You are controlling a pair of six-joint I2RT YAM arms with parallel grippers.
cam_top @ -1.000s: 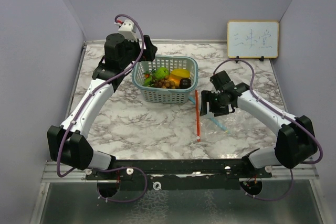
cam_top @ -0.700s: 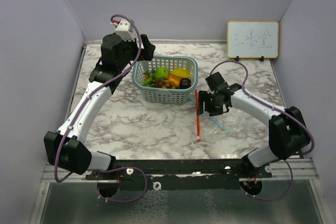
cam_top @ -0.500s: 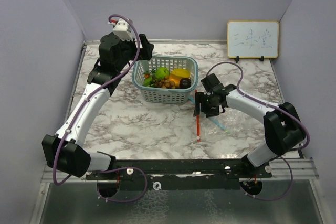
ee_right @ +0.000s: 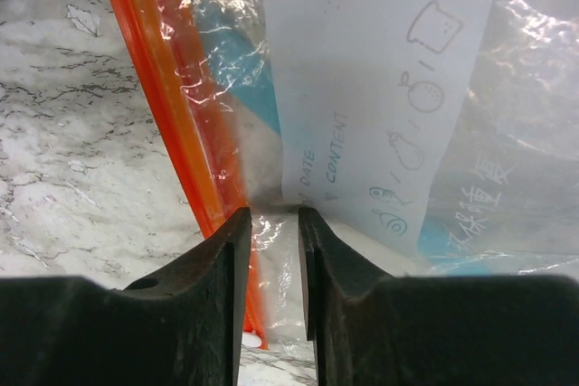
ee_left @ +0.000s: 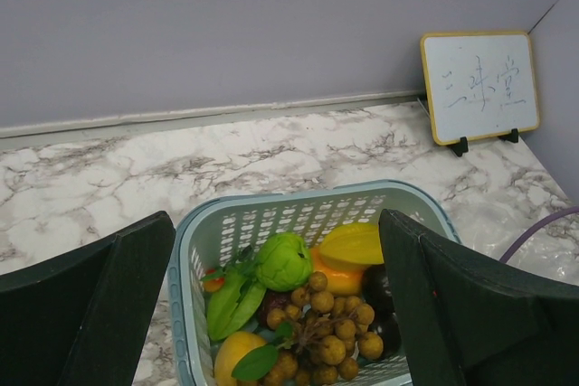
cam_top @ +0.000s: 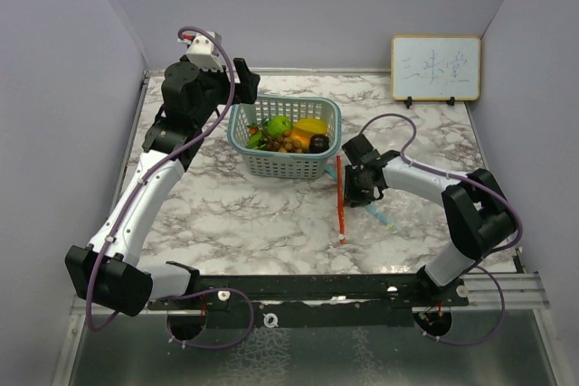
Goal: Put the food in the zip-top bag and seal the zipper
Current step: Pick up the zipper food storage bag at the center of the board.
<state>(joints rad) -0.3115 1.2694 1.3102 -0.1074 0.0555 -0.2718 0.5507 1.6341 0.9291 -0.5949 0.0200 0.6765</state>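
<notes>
The food lies in a pale teal mesh basket (cam_top: 288, 165): a green apple (cam_top: 279, 124), an orange-yellow mango (cam_top: 310, 127), a brown grape bunch (cam_top: 288, 142) and a dark plum (cam_top: 318, 143). My left gripper (cam_top: 240, 88) is open and empty, above the basket's back left rim. In the left wrist view its fingers frame the basket (ee_left: 181, 259), apple (ee_left: 283, 261), grapes (ee_left: 330, 327) and plum (ee_left: 380, 288). The clear zip-top bag (ee_right: 380, 88) lies flat right of the basket, its orange zipper (cam_top: 340, 201) on the left. My right gripper (cam_top: 351, 189) is down on it, jaws part open and still closing, with no bag film pinched between them (ee_right: 269, 219) yet, beside the zipper (ee_right: 167, 88).
A small whiteboard (cam_top: 435, 68) stands at the back right against the wall. Grey walls close in the marble table (cam_top: 226, 214) on three sides. A green leafy piece (ee_left: 231, 300) and a yellow fruit (ee_left: 237, 354) also lie in the basket.
My right gripper has moved left and down onto the bag beside the orange zipper. My left gripper has drawn back and up a little toward the far left of the basket.
</notes>
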